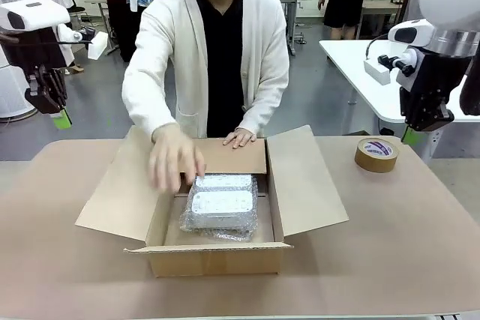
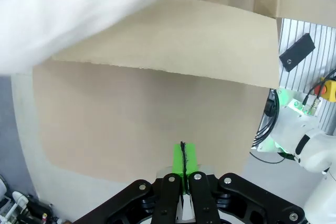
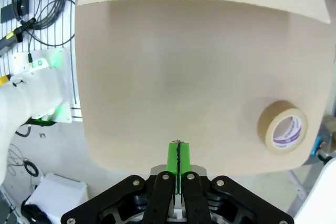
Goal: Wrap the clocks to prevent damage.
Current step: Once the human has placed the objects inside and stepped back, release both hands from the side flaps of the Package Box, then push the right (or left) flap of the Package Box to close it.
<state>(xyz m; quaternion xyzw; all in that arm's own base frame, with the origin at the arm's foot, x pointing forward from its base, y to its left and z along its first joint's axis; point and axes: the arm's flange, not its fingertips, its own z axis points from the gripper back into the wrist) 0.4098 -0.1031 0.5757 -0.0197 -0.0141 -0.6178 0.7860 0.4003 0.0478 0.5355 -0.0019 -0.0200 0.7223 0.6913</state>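
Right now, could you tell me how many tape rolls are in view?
1: the tape roll lies flat on the table, right of the cardboard box. The box could hide others.

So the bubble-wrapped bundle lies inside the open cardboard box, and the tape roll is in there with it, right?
Not quite. The bubble-wrapped bundle does lie inside the open cardboard box, but the tape roll sits outside it, on the table to the box's right. The front view shows this.

clocks (image 1: 223,206): glossy crinkly bubble wrap | box (image 1: 217,258): matt cardboard | table (image 1: 405,245): smooth matt
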